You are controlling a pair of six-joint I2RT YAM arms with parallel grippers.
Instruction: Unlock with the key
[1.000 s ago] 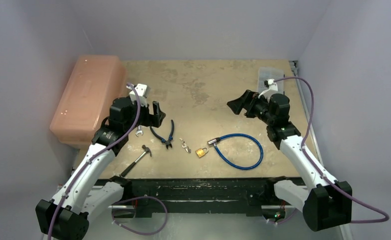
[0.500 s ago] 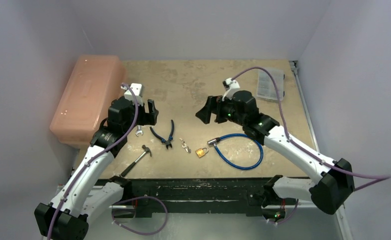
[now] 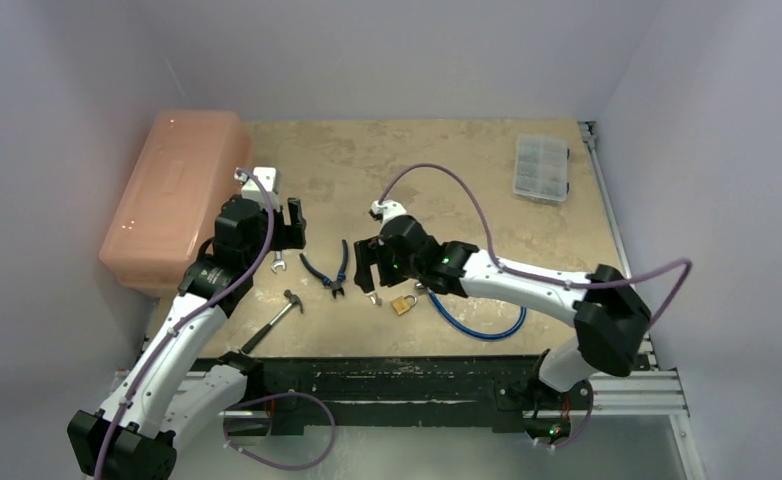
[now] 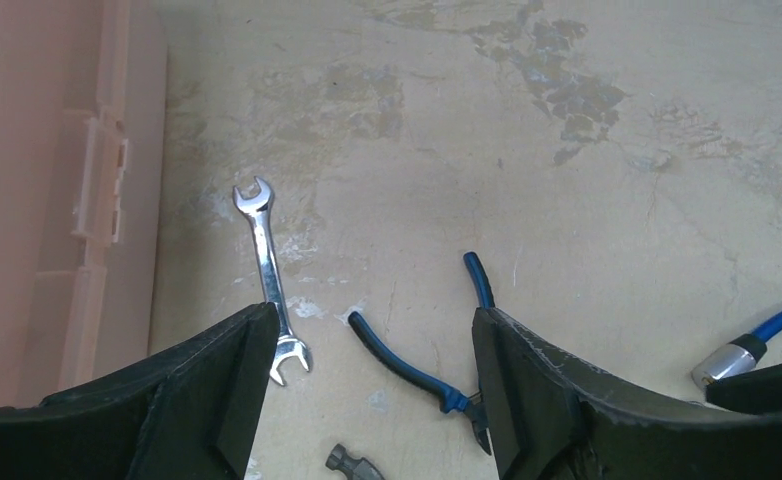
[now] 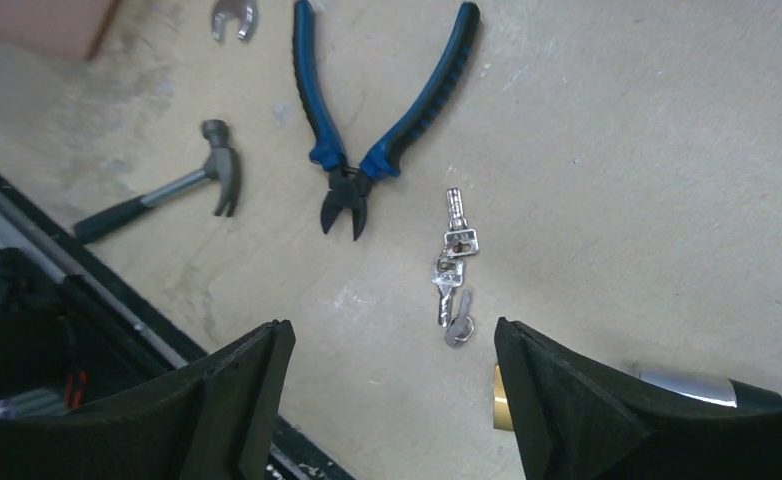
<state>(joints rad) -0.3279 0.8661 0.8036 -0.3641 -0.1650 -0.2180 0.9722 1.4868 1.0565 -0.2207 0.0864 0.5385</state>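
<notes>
Tabletop [image 3: 447,170] holds a closed pink toolbox [image 3: 172,190]; right pincer [image 5: 389,340] gapes over the key [image 5: 448,278], left pincer [image 4: 372,320] gapes empty.

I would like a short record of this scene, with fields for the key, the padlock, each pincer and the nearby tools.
key: lies flat on the table, near the nose of the pliers, not gripped
padlock: on the table, beside the metal end of the blue cable
right pincer: open, empty, above the key
left pincer: open, empty, above the wrench
other tool: hammer
</notes>
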